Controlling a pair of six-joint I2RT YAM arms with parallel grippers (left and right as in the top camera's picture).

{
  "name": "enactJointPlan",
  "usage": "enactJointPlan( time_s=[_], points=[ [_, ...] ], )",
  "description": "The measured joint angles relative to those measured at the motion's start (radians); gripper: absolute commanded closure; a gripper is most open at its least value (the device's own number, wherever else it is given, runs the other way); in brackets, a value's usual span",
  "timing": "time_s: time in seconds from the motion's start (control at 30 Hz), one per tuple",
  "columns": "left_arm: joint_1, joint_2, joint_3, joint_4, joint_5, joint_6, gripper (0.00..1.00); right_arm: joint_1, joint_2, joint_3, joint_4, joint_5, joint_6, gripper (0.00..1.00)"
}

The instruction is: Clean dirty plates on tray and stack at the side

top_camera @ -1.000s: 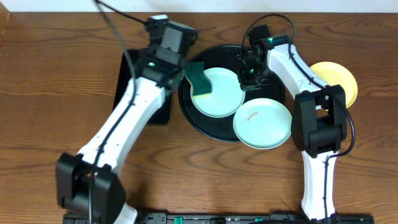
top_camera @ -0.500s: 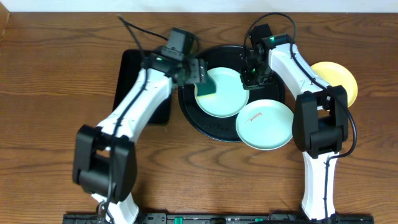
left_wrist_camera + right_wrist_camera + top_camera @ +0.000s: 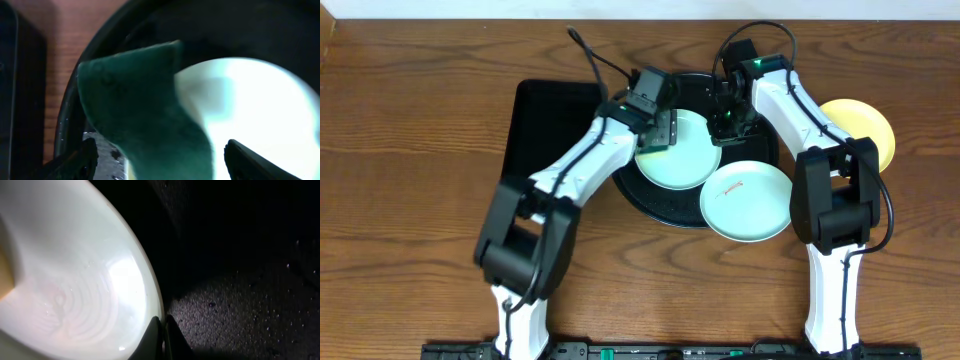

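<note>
A pale mint plate (image 3: pixel 685 152) lies in the round black tray (image 3: pixel 642 195). My right gripper (image 3: pixel 725 122) is shut on that plate's far-right rim; in the right wrist view its fingers (image 3: pixel 154 339) pinch the pale rim (image 3: pixel 150 287). My left gripper (image 3: pixel 660 130) hovers over the plate's left side, jaws wide open. A dark green sponge (image 3: pixel 145 110) lies between its fingers (image 3: pixel 80 159), touching neither, half on the plate (image 3: pixel 255 105). A second mint plate (image 3: pixel 745 200) with a red smear rests on the tray's front-right rim. A yellow plate (image 3: pixel 865 130) sits on the table at the right.
A rectangular black tray (image 3: pixel 545 130) lies left of the round tray, partly under the left arm. Bare wooden table (image 3: pixel 410 200) surrounds everything. The right arm's base link (image 3: pixel 835 200) stands close to the smeared plate and hides part of the yellow plate.
The left arm swung right, from the tray's left edge onto the mint plate, and its jaws opened as it came down to the sponge. The right gripper stayed on the plate's rim.
</note>
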Motion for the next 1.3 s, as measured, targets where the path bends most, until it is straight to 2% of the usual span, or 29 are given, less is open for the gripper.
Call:
enactJointPlan(
  time_s=[0.43,0.67,0.93,1.0,1.1,1.13,1.2,1.3],
  points=[
    [-0.021,0.053,0.000,0.037,-0.095,-0.014,0.18,0.000,0.000,0.000,-0.001,0.001,0.000,0.99],
    [-0.063,0.053,0.000,0.047,-0.103,-0.095,0.18,-0.001,0.000,0.000,-0.003,0.005,0.000,0.99],
    [-0.039,0.078,0.000,0.055,-0.103,-0.144,0.18,-0.002,0.000,0.000,-0.011,0.006,0.000,0.99],
    [-0.034,0.094,0.000,0.060,-0.102,-0.148,0.25,-0.002,0.000,0.000,-0.011,0.006,0.000,0.99],
    [-0.036,0.103,0.000,0.065,-0.113,-0.161,0.53,-0.002,0.000,0.000,-0.011,0.006,0.000,0.99],
    [-0.038,0.103,0.000,0.063,-0.121,-0.156,0.59,-0.002,0.000,0.000,-0.011,0.006,0.000,0.99],
    [-0.039,0.103,0.000,0.060,-0.138,-0.153,0.64,-0.002,0.000,0.000,-0.011,0.006,0.000,0.99],
    [-0.037,0.102,0.000,0.050,-0.148,-0.139,0.66,-0.002,0.000,0.000,-0.011,0.006,0.000,0.99]
  ],
)
